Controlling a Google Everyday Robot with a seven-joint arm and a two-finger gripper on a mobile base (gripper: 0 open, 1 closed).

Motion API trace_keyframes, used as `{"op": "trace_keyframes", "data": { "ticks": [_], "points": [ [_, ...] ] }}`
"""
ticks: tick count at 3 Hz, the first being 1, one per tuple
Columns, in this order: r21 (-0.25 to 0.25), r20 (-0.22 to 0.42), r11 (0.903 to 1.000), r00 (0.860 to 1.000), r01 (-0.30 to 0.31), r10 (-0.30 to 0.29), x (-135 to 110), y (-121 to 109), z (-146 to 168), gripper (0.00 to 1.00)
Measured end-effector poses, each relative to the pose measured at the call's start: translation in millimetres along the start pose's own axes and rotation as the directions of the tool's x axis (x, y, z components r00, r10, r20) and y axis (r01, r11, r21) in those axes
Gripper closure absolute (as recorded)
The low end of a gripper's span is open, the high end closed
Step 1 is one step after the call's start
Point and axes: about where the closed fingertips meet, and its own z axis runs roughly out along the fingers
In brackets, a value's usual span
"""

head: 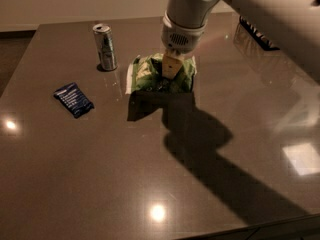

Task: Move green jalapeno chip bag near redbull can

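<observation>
The green jalapeno chip bag (150, 74) hangs crumpled from my gripper (170, 70), a little above the dark table (100, 174), with its shadow just in front of it. The gripper comes straight down from above and is shut on the bag's top middle. The redbull can (105, 46) stands upright at the far left of the table, a short gap to the left of the bag. My gripper hides part of the bag's top middle.
A small dark-blue packet (73, 99) lies flat to the left, in front of the can. A dark object (255, 31) sits near the table's far right edge. Bright light spots reflect off the tabletop.
</observation>
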Motion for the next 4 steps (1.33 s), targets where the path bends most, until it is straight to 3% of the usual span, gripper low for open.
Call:
{"op": "trace_keyframes", "data": {
  "ticks": [1, 2, 4],
  "points": [
    [0.034, 0.008, 0.9960, 0.997, -0.082, 0.082, -15.8, -32.4, 3.9, 1.00],
    [0.066, 0.010, 0.9858, 0.988, -0.155, 0.154, -36.6, -58.4, 11.7, 0.99],
    [0.076, 0.001, 0.9779, 0.981, -0.195, 0.195, -53.7, -64.9, 26.9, 0.54]
  ]
}}
